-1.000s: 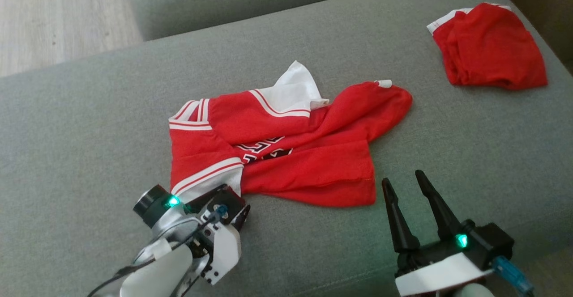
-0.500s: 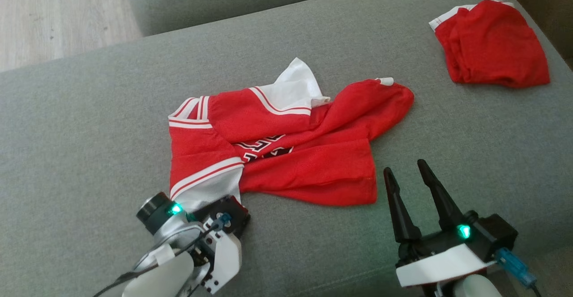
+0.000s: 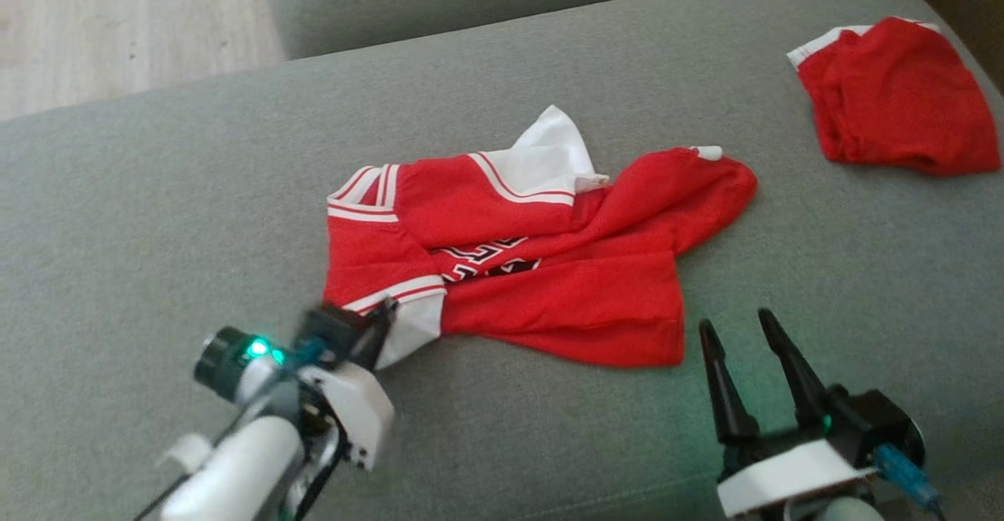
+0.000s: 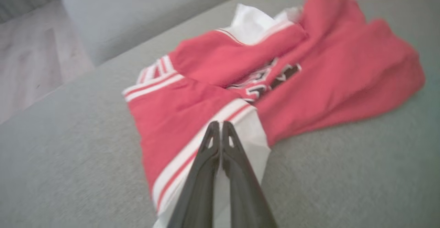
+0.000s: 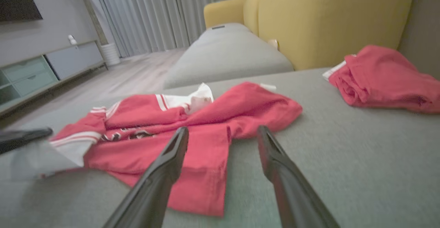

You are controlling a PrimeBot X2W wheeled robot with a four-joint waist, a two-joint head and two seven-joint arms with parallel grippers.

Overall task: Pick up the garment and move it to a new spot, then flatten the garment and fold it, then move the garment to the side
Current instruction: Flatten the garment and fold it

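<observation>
Floorboards [image 3: 118, 27] show pale at the far left, beyond the grey sofa seat [image 3: 157, 215] that carries everything. Working rightward, my left tool [image 4: 220, 126] comes out blurred in the head view, with its fingers showing past its own housing, so I read it from its wrist camera. There the two dark fingers are pressed tight together on the white-banded near-left corner of the garment [image 3: 549, 293]. The pinch point itself sits under the fingers, but from the right wrist camera that white corner looks drawn up off the seat toward a dark fingertip. The garment is red with white stripes and lies crumpled in the middle of the seat. A white panel sticks up at its far edge, and the black lettering [image 3: 486, 258] is mostly swallowed by a fold, so I can't read it. Just off its near-right hem my right tool [image 3: 736, 321] hangs above the cushion with the fingers spread wide and nothing between them; its wrist is cut off by the bottom of the frame. Well apart at the far right, a second red piece [image 3: 902, 97] lies bunched near the seat's edge, with a yellow armchair [image 5: 326, 18] behind it.
</observation>
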